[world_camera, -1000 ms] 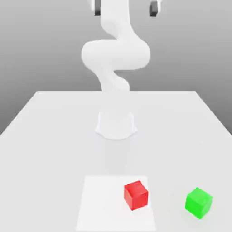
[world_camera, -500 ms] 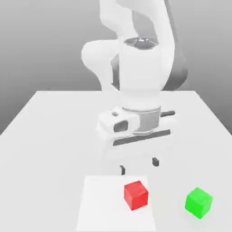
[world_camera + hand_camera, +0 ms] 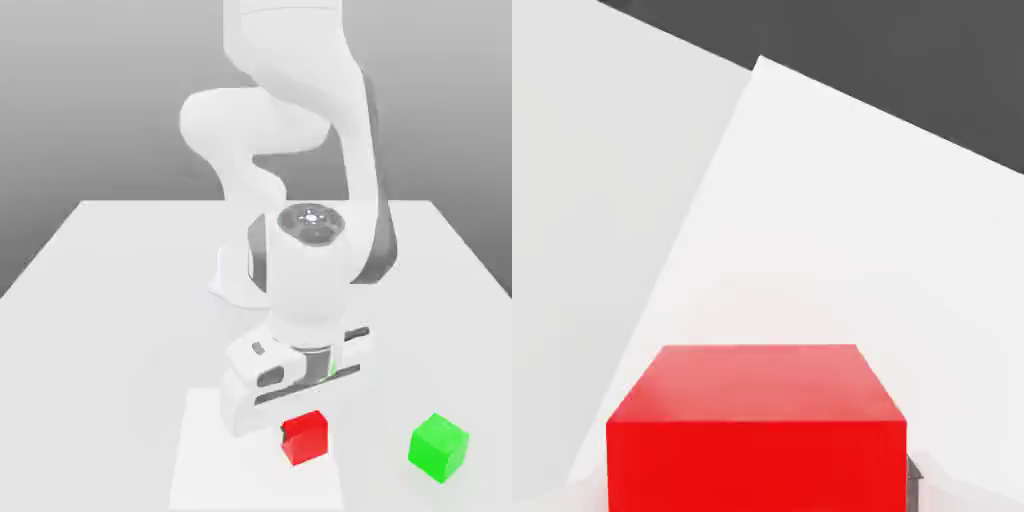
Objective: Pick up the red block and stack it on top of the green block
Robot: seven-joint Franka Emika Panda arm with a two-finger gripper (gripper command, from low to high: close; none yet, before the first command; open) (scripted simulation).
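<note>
One red block [image 3: 308, 446] (cube-shaped), skewed against white square's [image 3: 225, 470] edges; claw [image 3: 305, 433] clamped or apart, can't tell.

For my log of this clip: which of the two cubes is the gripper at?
The red block, on the white square; the gripper is right down at it, while the green block sits apart, off the square.
</note>
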